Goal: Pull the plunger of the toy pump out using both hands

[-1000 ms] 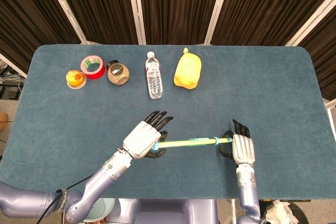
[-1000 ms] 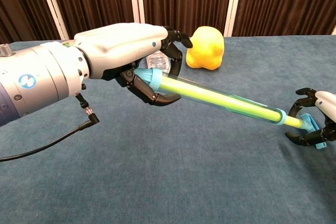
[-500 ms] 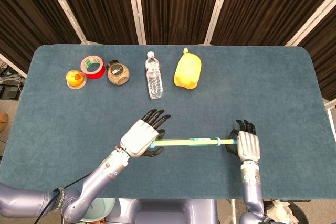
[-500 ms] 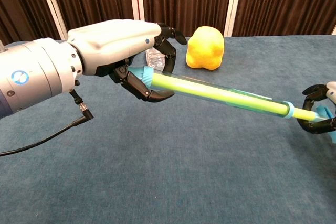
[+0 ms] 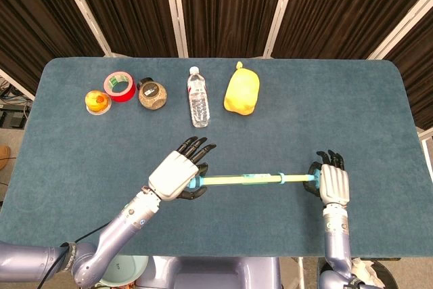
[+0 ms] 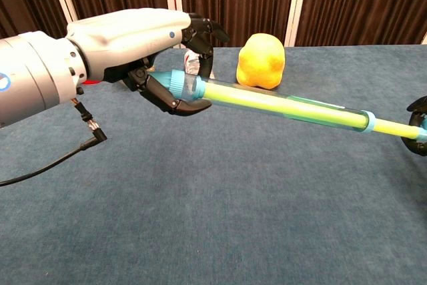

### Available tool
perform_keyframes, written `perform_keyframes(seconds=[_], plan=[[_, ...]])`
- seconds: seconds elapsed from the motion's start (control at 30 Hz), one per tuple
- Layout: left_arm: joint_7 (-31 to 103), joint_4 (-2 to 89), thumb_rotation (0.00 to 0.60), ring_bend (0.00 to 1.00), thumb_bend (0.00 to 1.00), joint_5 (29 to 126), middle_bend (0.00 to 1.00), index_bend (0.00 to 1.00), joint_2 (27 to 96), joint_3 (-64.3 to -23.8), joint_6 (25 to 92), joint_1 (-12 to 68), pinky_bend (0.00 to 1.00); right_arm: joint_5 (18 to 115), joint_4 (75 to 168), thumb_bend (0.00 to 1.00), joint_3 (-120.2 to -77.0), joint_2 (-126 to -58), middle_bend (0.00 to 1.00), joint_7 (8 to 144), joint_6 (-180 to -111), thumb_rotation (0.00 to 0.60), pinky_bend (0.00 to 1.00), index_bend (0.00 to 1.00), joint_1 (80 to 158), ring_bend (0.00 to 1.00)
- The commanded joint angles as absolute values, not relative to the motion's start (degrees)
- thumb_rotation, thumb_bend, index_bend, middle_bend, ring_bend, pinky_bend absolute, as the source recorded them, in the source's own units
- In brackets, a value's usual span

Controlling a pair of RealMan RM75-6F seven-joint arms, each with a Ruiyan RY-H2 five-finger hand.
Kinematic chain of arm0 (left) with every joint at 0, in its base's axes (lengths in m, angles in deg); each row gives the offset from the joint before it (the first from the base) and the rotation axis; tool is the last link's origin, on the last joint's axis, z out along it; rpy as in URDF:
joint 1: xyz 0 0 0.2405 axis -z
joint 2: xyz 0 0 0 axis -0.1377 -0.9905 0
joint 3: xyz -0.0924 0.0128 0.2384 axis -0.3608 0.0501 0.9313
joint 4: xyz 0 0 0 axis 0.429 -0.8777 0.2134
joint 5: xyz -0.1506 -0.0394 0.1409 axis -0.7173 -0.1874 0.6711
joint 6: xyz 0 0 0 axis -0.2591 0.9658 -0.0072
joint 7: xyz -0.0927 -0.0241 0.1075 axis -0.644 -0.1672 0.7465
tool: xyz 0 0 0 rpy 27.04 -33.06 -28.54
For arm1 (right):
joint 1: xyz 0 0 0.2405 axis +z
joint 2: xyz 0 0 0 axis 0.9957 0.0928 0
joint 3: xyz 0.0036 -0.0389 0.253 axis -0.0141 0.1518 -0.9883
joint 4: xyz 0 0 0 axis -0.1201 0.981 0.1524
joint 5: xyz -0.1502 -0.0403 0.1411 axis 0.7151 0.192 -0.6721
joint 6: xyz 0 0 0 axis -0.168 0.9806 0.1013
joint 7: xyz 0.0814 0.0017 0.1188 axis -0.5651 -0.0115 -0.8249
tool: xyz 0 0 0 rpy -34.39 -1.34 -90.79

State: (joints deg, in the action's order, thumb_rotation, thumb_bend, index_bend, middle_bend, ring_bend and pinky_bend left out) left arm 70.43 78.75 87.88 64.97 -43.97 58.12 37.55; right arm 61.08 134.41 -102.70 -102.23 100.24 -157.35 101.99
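The toy pump (image 5: pixel 240 180) (image 6: pixel 280 105) is a clear tube with blue end caps and a yellow-green plunger rod inside, held tilted above the table, its right end lower. My left hand (image 5: pixel 174 175) (image 6: pixel 133 41) grips the tube's blue left end. My right hand (image 5: pixel 333 184) (image 6: pixel 419 128) holds the plunger's blue handle at the right; in the chest view only its dark fingers show at the frame edge. A short stretch of bare yellow rod (image 5: pixel 298 179) (image 6: pixel 392 129) shows between the tube's right cap and the right hand.
Along the far side of the blue table (image 5: pixel 352 113) lie a yellow soft toy (image 5: pixel 241 90), a water bottle (image 5: pixel 198 97), a round jar (image 5: pixel 152 93), a red tape roll (image 5: pixel 119 86) and a small orange object (image 5: pixel 97 102).
Both hands have moved apart: the left hand with the tube went left, the right hand with the handle went right. More yellow rod now shows outside the tube.
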Motion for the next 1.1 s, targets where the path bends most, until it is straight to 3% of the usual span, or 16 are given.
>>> perform_keyframes(seconds=[0.03, 1.1], plan=[[69.36, 79.14, 0.6, 0.0, 0.36, 88.82, 0.09, 0.61, 63.99, -43.63, 58.52, 36.96, 0.09, 60.9, 134.51, 0.54, -102.82, -102.01, 0.21, 100.4, -157.53, 0.6, 0.03, 0.77, 101.96, 0.09], [59.64, 78.0, 0.6, 0.0, 0.36, 96.03, 0.09, 0.61, 54.35, -39.16, 60.07, 30.31, 0.09, 56.57, 133.91, 0.53, -106.35, -94.85, 0.21, 97.42, -157.68, 0.6, 0.03, 0.77, 100.84, 0.09]])
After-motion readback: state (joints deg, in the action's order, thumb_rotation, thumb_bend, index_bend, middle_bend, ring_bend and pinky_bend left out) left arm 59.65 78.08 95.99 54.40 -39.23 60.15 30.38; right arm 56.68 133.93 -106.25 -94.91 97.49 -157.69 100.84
